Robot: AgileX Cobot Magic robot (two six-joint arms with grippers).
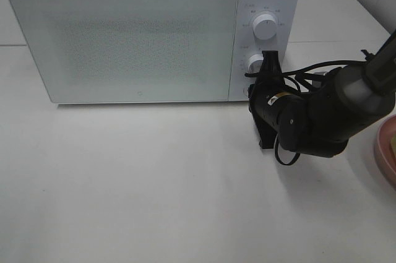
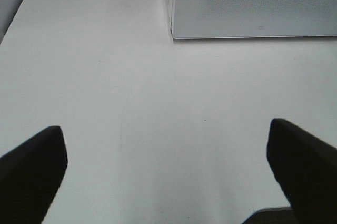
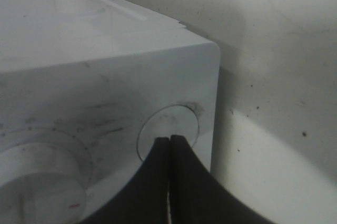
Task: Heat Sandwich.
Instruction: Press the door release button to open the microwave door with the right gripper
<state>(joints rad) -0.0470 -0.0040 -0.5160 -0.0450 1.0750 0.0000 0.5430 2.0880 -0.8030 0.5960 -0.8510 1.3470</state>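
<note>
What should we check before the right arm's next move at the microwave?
1. Right gripper shut, tips together for a poke: ok.
2. Tips lined up on the round button at the panel's lower corner: ok. Actual contact: cannot tell.
3. Microwave door closed, so it needs opening first: ok.
4. Left gripper open, holding nothing, over the table and away from the door: ok.
5. Sandwich ready on the pink plate: cannot tell, as only the plate's rim shows at the edge of the high view.
</note>
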